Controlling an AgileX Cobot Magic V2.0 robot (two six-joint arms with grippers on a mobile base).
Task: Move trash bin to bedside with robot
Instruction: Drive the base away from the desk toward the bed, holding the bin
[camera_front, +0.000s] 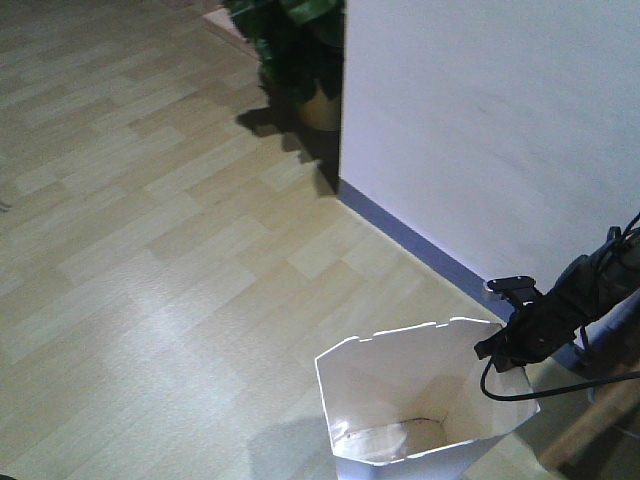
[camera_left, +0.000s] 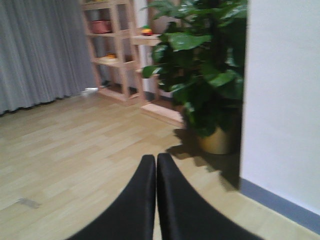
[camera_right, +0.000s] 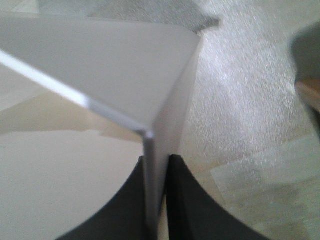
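White trash bin (camera_front: 400, 390), base cut off at the frame edge, hangs above plank floor (camera_front: 150, 250) beside the wall (camera_front: 480, 120). Right gripper (camera_right: 157, 160) clamps its rim; left gripper (camera_left: 156, 159) is clenched, empty. Potted plant (camera_front: 300, 50) is partly hidden.

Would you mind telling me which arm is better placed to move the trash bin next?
Right. The right gripper is shut on the trash bin at its rim wall, one finger each side. The left gripper is shut on nothing, pointing toward a potted plant, with no bin in its view.
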